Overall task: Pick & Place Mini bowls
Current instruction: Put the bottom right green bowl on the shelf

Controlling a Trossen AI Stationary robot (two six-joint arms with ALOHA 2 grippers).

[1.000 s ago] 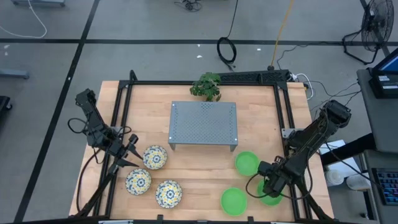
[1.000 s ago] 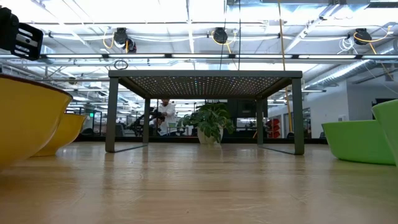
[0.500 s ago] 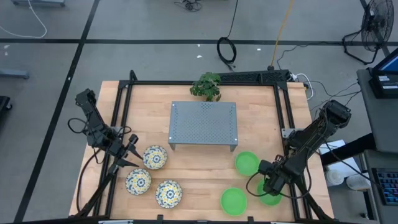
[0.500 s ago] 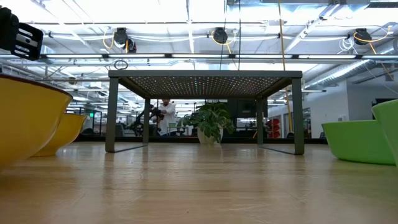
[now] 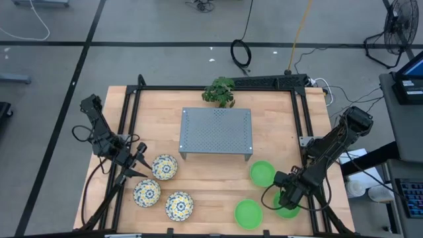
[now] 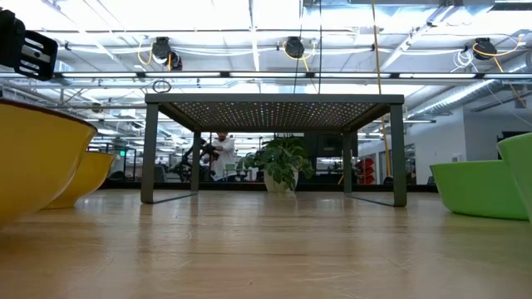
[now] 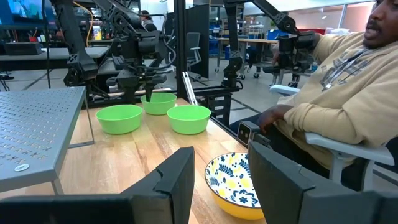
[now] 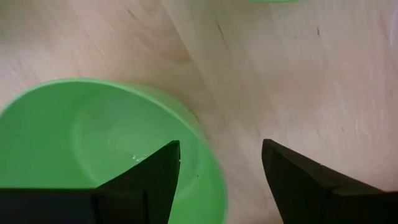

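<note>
Three green bowls sit at the table's near right: one (image 5: 262, 173), one (image 5: 248, 214), and one (image 5: 289, 210) partly under my right gripper (image 5: 284, 198). In the right wrist view that gripper (image 8: 221, 168) is open, one finger over the bowl's hollow (image 8: 106, 143) and one outside its rim. Three floral bowls (image 5: 164, 166), (image 5: 147, 192), (image 5: 179, 205) sit near left. My left gripper (image 5: 135, 162) is open beside the nearest floral bowl (image 7: 233, 186), level and pointing at it.
A grey perforated stand (image 5: 216, 132) fills the table's middle, with a small potted plant (image 5: 220, 91) behind it. A black frame (image 5: 129, 125) runs along the table's edges. A seated person (image 7: 336, 106) in a beige hoodie is beyond the table's near side.
</note>
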